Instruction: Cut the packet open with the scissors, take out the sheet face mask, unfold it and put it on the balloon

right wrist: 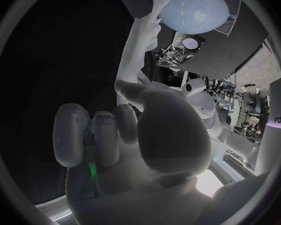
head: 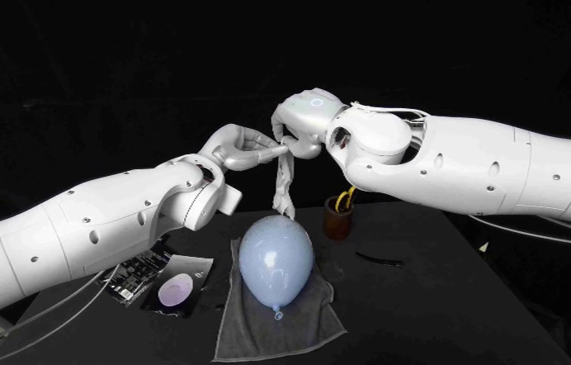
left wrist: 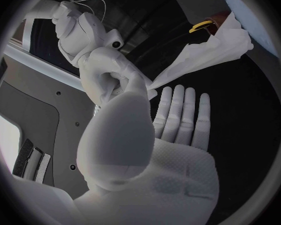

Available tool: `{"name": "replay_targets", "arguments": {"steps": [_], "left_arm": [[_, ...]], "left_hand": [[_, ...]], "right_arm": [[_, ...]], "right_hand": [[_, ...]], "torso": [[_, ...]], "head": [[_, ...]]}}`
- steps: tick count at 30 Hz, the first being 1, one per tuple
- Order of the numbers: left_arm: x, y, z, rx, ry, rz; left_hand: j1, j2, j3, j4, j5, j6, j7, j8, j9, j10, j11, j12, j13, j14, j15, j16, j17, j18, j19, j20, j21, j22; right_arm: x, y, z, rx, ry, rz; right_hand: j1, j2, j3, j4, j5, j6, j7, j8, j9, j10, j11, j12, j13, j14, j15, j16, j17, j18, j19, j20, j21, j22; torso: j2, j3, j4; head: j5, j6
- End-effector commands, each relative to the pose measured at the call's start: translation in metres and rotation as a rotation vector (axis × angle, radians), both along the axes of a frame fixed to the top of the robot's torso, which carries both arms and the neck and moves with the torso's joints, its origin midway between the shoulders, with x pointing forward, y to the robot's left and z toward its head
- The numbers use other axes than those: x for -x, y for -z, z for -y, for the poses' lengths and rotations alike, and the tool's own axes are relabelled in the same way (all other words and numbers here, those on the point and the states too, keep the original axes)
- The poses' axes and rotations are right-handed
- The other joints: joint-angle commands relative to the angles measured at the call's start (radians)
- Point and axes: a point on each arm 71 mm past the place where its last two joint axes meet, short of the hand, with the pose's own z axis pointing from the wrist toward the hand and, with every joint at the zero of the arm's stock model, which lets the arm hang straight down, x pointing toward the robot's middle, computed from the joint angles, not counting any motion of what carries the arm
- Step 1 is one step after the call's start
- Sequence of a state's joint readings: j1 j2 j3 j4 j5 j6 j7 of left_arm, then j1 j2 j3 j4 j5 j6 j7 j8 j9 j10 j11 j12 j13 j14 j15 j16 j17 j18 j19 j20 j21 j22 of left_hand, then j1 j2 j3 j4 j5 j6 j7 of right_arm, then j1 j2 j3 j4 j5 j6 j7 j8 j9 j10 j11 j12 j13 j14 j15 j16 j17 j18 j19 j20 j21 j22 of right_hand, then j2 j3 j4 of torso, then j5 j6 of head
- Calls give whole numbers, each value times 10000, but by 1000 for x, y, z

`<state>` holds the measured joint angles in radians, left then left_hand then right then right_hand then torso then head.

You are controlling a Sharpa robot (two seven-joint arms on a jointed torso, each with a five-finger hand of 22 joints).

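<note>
White sheet mask hangs long-axis-down from the right hand, pinched at its top, tail right above the balloon on the towel mid-table. Left hand is alongside, fingers partly bent. Gripping? Can't tell.

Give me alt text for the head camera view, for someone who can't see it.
A bunched white sheet mask hangs where the left hand and right hand meet above a black table, its lower end at a pale blue balloon lying on a grey towel. A packet lies left of the towel; a brown cup with scissors stands behind.
</note>
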<state>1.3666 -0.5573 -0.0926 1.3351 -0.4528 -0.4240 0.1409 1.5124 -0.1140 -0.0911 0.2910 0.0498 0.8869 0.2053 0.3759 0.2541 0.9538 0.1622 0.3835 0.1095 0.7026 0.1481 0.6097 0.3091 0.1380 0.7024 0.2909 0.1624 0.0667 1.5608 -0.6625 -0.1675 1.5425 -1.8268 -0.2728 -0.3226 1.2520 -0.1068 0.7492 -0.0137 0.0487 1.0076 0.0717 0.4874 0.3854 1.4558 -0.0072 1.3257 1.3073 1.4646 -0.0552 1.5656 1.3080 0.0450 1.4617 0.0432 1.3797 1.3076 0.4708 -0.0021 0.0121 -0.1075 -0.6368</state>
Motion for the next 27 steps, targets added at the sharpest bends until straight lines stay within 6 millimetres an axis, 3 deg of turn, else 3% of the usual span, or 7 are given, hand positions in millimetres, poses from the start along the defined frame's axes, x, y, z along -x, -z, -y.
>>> {"name": "replay_targets", "arguments": {"steps": [1, 3, 7, 19, 22, 25, 27], "left_arm": [[2, 1, 8, -175, 278, -134], [2, 1, 9, -233, 289, -141], [2, 1, 9, -336, 353, -117], [4, 0, 12, -310, 441, 15], [4, -1, 12, -190, 356, 63], [3, -1, 11, -72, 228, 140], [3, -2, 11, -26, 165, 157]], "left_hand": [[143, 96, 53, -25, -15, 103, -22, 44, -21, 110, -29, 65, -11, 61, -61, 80, -34, -56, 87, -2, -47, 15], [595, 292, 242, -89, -10, 224, -127, 74, -51, 284, -127, 150, -12, 151, -129, 142, -74, -15, 181, -6, -37, 27], [1070, 424, 444, -100, -10, 370, -226, 82, -107, 406, -207, 162, -53, 208, -190, 192, -129, 17, 253, -2, -50, 24], [1177, 412, 508, 7, -9, 453, -224, 21, -206, 480, -204, 89, -141, 220, -193, 215, -208, 15, 262, 0, -109, 13], [1238, 650, 666, -6, -7, 595, -315, 49, -227, 600, -274, 96, -166, 284, -235, 257, -231, 24, 291, -2, -119, 17], [1779, 1193, 1344, -22, -8, 993, -537, 167, -243, 996, -494, 74, -238, 575, -407, 364, -277, 119, 481, -12, -68, 44], [2073, 1278, 1940, -20, 3, 1128, -589, 236, -235, 1221, -573, -36, -315, 767, -476, 339, -361, 221, 675, -13, -3, 63]], "right_arm": [[4, -2, -7, -149, -312, 196], [4, -2, -7, -155, -314, 202], [3, -2, -7, -160, -288, 215], [1, -2, -7, -90, -259, 175], [1, -1, -8, -49, -281, 135], [1, -1, -7, -29, -276, 114], [2, 0, -7, -30, -277, 110]], "right_hand": [[26, 37, 75, -3, 28, 69, 11, 57, 185, 59, 30, 46, 592, 1053, -66, 33, 2587, -78, 453, 6, 24, 2139], [26, 37, 75, -3, 28, 69, 11, 57, 185, 59, 30, 46, 592, 1053, -66, 33, 2587, -78, 453, 6, 24, 2139], [26, 37, 75, -3, 28, 69, 11, 57, 185, 59, 30, 46, 592, 1053, -66, 33, 2587, -78, 453, 6, 24, 2139], [35, 33, 88, -8, 31, 70, 13, 58, 184, 62, 30, 50, 598, 1052, -67, 32, 2586, -79, 456, 6, 32, 2141], [35, 33, 88, -8, 31, 70, 13, 58, 184, 62, 30, 50, 598, 1052, -67, 32, 2586, -79, 456, 6, 32, 2141], [35, 33, 88, -8, 31, 70, 13, 58, 184, 62, 30, 50, 598, 1052, -67, 32, 2586, -79, 456, 6, 32, 2141], [35, 33, 88, -8, 31, 70, 13, 58, 184, 62, 30, 50, 598, 1052, -67, 32, 2586, -79, 456, 6, 32, 2141]], "torso": [[-4, 3, 6], [-3, 2, 0], [1, 5, 0], [-2, 1, 2], [-5, 0, -3], [-4, -1, 1], [-5, -1, 2]], "head": [[-3, -8], [0, -15], [2, -11], [-2, -28], [-7, -41], [-2, -34], [9, -37]]}}
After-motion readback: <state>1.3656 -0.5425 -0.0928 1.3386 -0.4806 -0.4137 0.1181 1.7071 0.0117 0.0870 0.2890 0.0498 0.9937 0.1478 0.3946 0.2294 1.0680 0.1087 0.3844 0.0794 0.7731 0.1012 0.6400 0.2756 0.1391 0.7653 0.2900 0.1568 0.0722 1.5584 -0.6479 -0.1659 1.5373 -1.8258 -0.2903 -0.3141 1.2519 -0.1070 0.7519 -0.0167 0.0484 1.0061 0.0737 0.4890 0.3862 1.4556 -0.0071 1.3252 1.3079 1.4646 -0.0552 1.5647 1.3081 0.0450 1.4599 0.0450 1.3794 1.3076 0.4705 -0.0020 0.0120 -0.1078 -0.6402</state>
